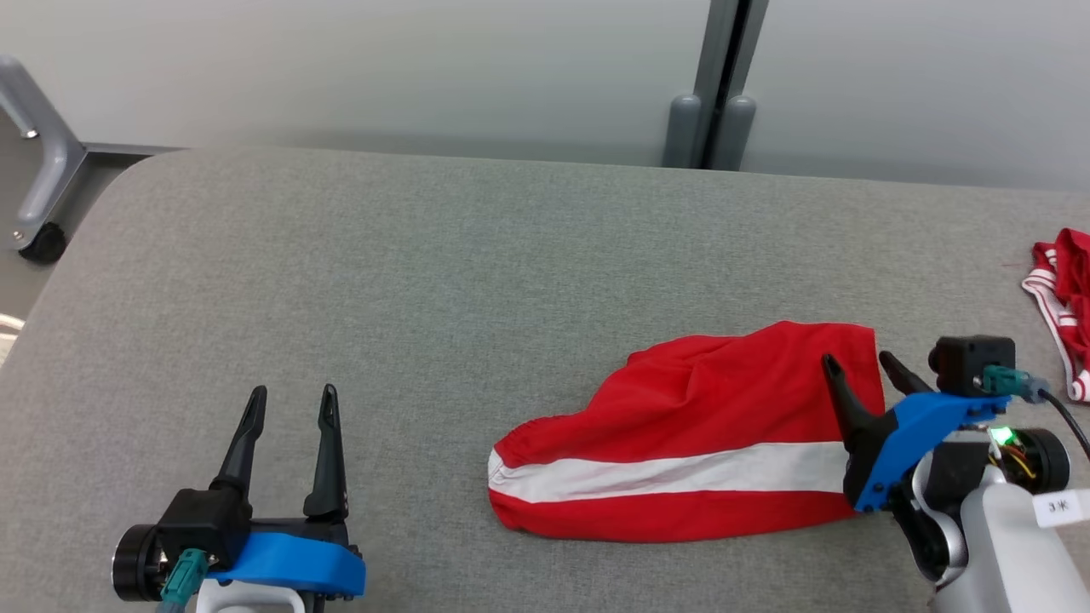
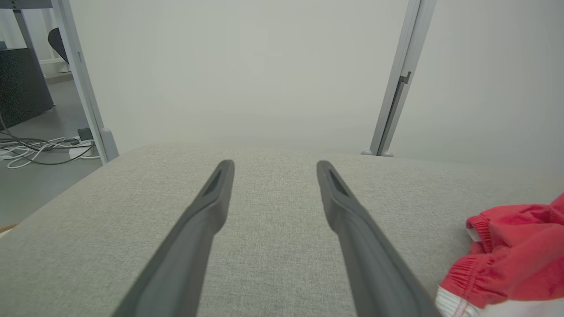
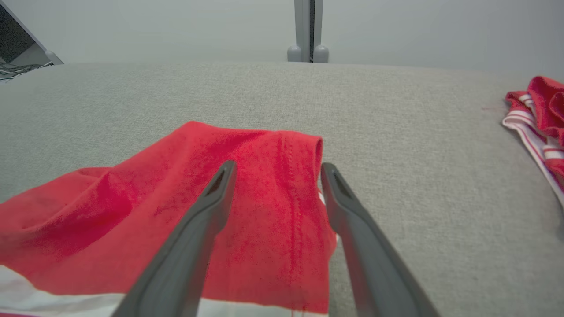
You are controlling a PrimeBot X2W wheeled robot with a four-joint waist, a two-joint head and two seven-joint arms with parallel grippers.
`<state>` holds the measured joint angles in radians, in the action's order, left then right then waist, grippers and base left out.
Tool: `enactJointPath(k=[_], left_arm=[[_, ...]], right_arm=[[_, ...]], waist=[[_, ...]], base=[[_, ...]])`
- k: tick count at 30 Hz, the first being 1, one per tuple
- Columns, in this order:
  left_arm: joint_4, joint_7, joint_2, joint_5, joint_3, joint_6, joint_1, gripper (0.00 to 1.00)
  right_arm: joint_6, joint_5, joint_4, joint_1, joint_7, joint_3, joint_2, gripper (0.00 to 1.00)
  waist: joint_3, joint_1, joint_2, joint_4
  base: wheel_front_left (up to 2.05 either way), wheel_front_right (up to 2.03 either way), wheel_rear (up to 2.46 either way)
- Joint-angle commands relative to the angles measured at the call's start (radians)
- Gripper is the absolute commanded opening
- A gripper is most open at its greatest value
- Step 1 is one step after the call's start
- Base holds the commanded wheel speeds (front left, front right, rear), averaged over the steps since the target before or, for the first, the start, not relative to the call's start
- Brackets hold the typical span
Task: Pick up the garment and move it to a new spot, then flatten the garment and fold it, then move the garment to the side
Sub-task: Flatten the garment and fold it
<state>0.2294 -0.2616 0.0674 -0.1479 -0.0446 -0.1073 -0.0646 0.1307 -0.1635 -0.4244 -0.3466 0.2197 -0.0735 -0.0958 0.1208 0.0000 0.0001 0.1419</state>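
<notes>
Grey fabric table [image 1: 426, 281] against pale wall panels [image 1: 383, 68].
Table top is woven grey cloth with a rounded far-left corner. The off-white panels behind it meet at a grey upright post [image 1: 722, 77]. On the left: grey metal frame leg [image 1: 47, 153] on a black caster [image 1: 41, 244], grey floor [image 2: 39, 185], loose cables [image 2: 35, 147], dark cabinet [image 2: 22, 88]. Light is flat and even.

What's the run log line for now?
red white-striped fabric garment: lying on grey fabric table | right gripper: open over its end | left gripper: open, apart from it
</notes>
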Motion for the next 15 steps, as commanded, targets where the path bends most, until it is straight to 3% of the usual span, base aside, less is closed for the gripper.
enactJointPath(k=[1,7,15], left_arm=[[-0.003,-0.004,0.002,0.003,0.005,0.001,0.006,1.0],[-0.003,-0.004,0.009,0.007,0.022,0.003,0.035,1.0],[0.026,-0.004,0.006,-0.001,0.036,0.006,0.072,1.0]], right_arm=[[0.0,-0.006,0.017,0.033,-0.006,-0.003,-0.001,1.0],[0.0,-0.049,0.145,0.155,-0.065,0.042,0.013,1.0],[0.0,0.006,0.285,0.307,-0.279,0.054,0.027,1.0]], waist=[[-0.015,0.0,-0.0001,-0.021],[-0.045,0.0,-0.0001,-0.064],[-0.088,0.0,-0.0001,-0.091]], base=[[0.0,0.0,0.0],[0.0,0.0,0.0],[0.0,0.0,0.0]])
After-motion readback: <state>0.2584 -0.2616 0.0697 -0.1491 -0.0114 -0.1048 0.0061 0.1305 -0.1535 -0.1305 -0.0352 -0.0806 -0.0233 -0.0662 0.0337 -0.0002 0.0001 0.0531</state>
